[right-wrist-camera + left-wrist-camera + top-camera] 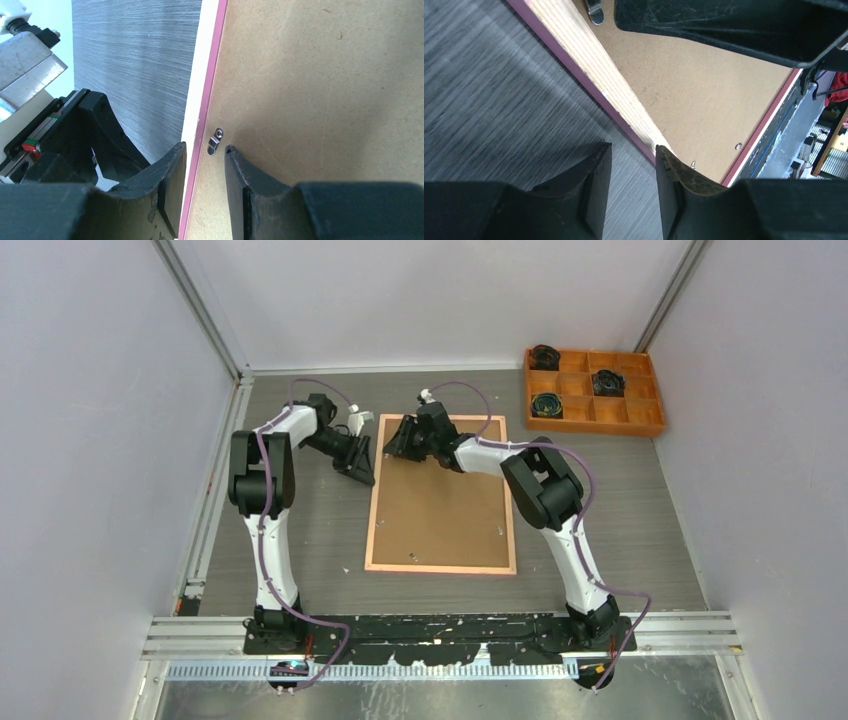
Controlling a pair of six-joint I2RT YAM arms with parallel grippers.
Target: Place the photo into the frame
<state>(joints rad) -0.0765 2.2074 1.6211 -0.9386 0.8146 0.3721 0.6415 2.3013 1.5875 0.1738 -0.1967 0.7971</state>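
Your thin-bordered pink-and-tan picture frame [371, 502] lies back up on the grey bench [620, 510], centre of the overhead view, filled by a plain brown backing board [440, 510]; the seascape photo shows nowhere, perhaps underneath. The right pincer [397, 440], part spread and pinching nothing, straddles the left rim beside a small silver metal tab [214, 144], likely to turn it, while the left pincer [358, 472], likewise spread and empty, sits further down the same rim, probably steadying.
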